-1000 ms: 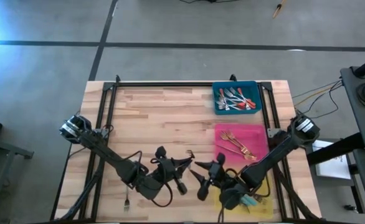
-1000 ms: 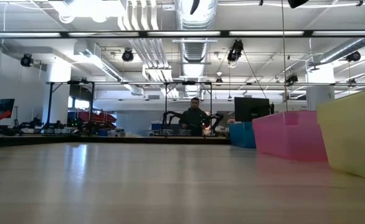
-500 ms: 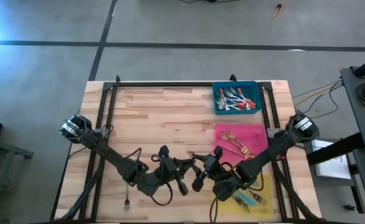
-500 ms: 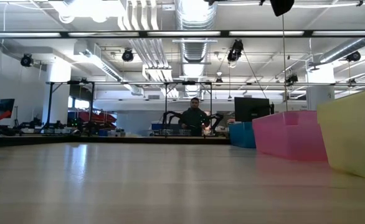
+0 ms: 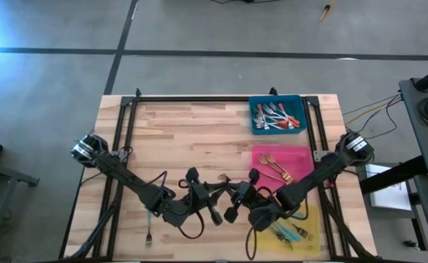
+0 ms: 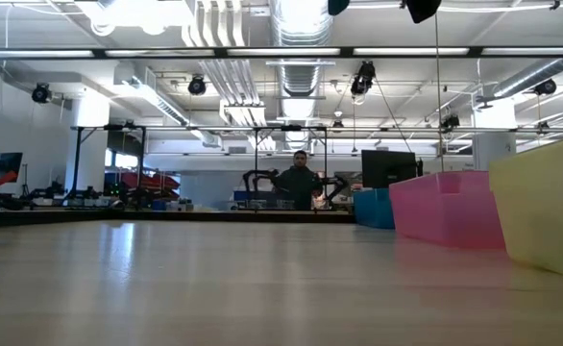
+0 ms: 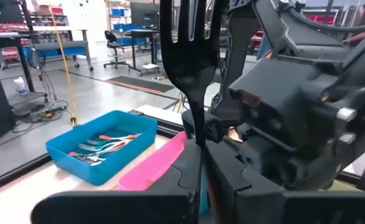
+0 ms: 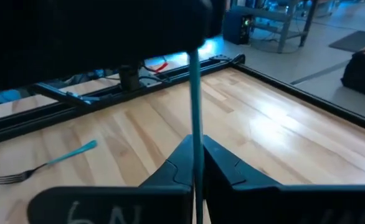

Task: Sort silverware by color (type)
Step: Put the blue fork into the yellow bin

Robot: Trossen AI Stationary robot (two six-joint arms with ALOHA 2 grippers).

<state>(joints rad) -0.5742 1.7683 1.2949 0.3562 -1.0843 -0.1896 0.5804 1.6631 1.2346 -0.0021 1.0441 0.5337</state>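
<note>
Above the table's near middle, my two grippers meet on one teal-handled fork (image 5: 222, 180). My left gripper (image 5: 215, 188) reaches in from the table's left and is shut on it. My right gripper (image 5: 236, 196) reaches in from the right and is shut on it as well. In the left wrist view the fork's tines (image 7: 189, 25) stand beyond my fingers, with the right gripper's dark body close behind. A second teal-handled fork (image 8: 42, 165) lies flat on the wood near the front left (image 5: 149, 235). My left gripper pinches the fork's slim neck (image 7: 199, 134), just below the tines, between its two fingers. It comes roughly level from the table's left. The fork is lifted clear of the table. My right gripper pinches the fork's teal handle (image 8: 196, 146) between its two fingers, coming roughly level from the table's right. The handle runs from my fingers straight to the left gripper's dark body. The fork is clear of the table.
On the right side stand a blue tray (image 5: 276, 115) with red-handled forks, a pink tray (image 5: 302, 157) with gold forks, and a yellow tray (image 5: 312, 228) with teal forks, partly under my right arm. A person (image 6: 299, 183) stands far behind the table.
My right gripper has moved toward the table's far edge and a little toward its left, up to the left gripper, and has shut on the fork's teal handle. The left gripper has stayed shut on the fork.
</note>
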